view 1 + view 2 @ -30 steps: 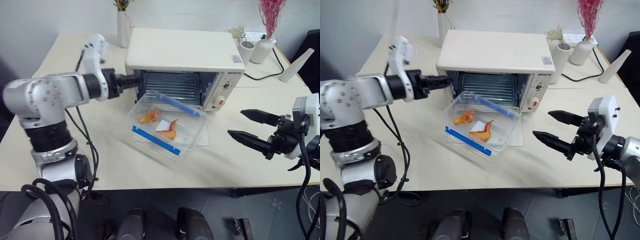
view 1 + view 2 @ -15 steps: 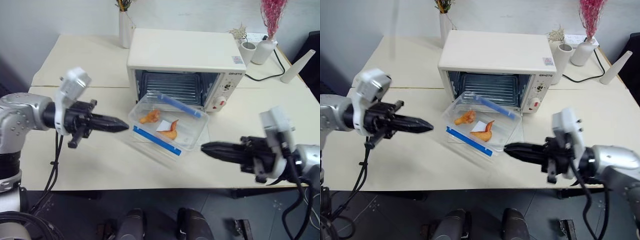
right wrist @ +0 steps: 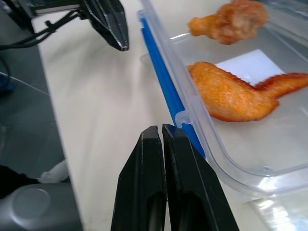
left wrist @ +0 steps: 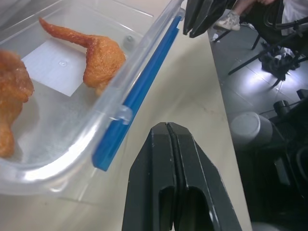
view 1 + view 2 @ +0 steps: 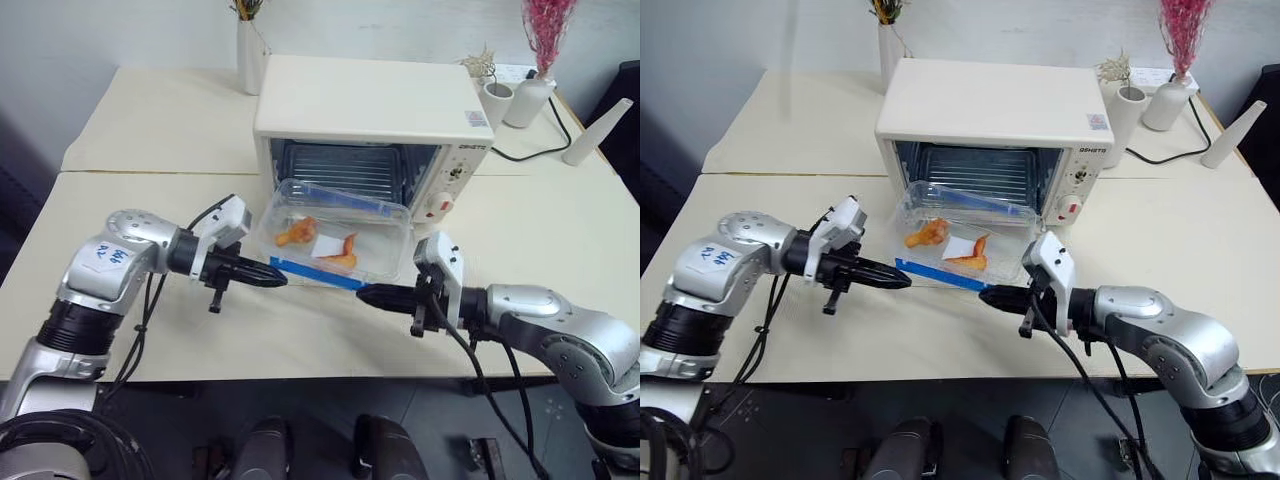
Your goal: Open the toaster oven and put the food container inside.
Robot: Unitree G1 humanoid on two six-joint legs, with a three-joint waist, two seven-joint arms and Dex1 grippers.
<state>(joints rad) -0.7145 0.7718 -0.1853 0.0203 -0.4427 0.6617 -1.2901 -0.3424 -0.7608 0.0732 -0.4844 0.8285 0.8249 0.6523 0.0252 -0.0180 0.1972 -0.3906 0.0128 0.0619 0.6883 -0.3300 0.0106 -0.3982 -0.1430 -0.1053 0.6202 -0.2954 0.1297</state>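
Observation:
The cream-white toaster oven (image 5: 370, 100) stands open at the back of the table, its wire rack (image 5: 345, 170) showing. The clear food container (image 5: 335, 240), with orange food pieces inside, lies in front of the oven's mouth with a blue clip strip (image 5: 318, 276) along its near side. My left gripper (image 5: 278, 281) is shut, level, and points at the strip's left end. My right gripper (image 5: 363, 294) is also shut and points at the strip's right end. Both tips sit just off the container's near edge (image 4: 139, 96); I cannot tell whether they touch it.
A tall white vase (image 5: 248, 50) stands behind the oven on the left. Small white pots (image 5: 492, 100), a vase of pink flowers (image 5: 525, 95), a white cone (image 5: 590, 130) and a black cable (image 5: 530, 155) sit at the back right. The table's front edge (image 5: 300, 375) is close below both arms.
Both arms have dropped and swung inward to the container's near edge. The right gripper went from open to shut. The container now lies a little squarer to the oven.

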